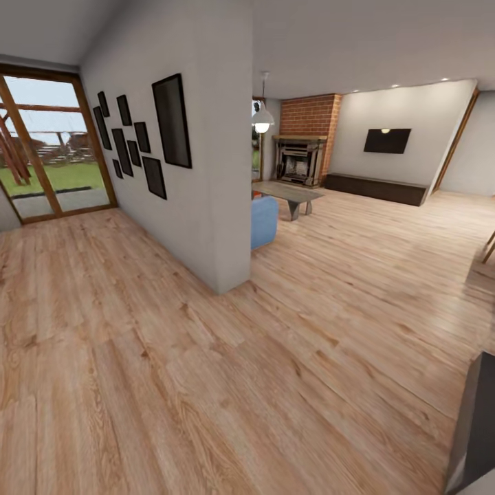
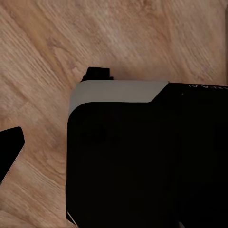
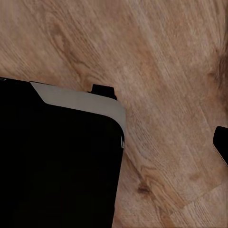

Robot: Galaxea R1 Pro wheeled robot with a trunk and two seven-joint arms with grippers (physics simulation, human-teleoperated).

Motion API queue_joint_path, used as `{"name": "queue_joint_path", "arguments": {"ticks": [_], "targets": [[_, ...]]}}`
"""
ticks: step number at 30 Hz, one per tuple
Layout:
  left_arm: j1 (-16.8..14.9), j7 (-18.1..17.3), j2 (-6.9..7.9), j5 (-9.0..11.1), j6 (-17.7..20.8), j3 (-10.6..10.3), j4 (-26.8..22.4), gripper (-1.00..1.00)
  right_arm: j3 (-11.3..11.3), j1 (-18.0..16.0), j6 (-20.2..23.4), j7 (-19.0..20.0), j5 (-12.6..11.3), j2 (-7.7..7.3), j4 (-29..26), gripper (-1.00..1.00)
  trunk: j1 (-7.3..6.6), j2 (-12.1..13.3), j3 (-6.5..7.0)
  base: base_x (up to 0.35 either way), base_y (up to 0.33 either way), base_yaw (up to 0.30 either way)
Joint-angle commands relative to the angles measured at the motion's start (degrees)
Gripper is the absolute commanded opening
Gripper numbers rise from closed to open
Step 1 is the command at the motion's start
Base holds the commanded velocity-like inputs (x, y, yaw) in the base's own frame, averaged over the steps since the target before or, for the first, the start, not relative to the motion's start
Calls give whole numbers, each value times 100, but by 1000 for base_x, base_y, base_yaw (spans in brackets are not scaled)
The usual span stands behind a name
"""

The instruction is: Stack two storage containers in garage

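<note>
The two storage containers are out of view, and so is the garage. The head view looks over a light wood-plank floor towards the living room, with its brick column, black TV and long dark low cabinet. In the left wrist view, one dark fingertip of my left gripper sits far out at the picture's edge, over the planks. My right gripper likewise shows one fingertip at the edge. Nothing is held in either.
A white partition wall hung with black frames splits the hallway from the living room. Behind it are a blue sofa and a grey coffee table. A glass door is far left. My black base is below both wrists. A dark panel stands at lower right.
</note>
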Motion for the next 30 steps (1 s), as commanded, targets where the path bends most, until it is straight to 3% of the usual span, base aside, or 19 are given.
{"name": "queue_joint_path", "arguments": {"ticks": [1, 7, 30], "targets": [[-3, 16, -1, 41, 18, -1, -2, 100, 48, -4, -24, -11, -54, 3, 9, 100, 3, -3, -6, 322, 0, 0], [-3, 16, -2, 41, 18, -2, -2, 100, 48, -4, -27, -11, -72, 3, 9, 100, 3, -3, -6, 322, 0, -105], [-3, 16, -5, 41, 10, -1, -2, 100, 48, -4, -27, -5, -22, 7, 9, 100, 3, -3, -6, 322, 0, -244]]}}
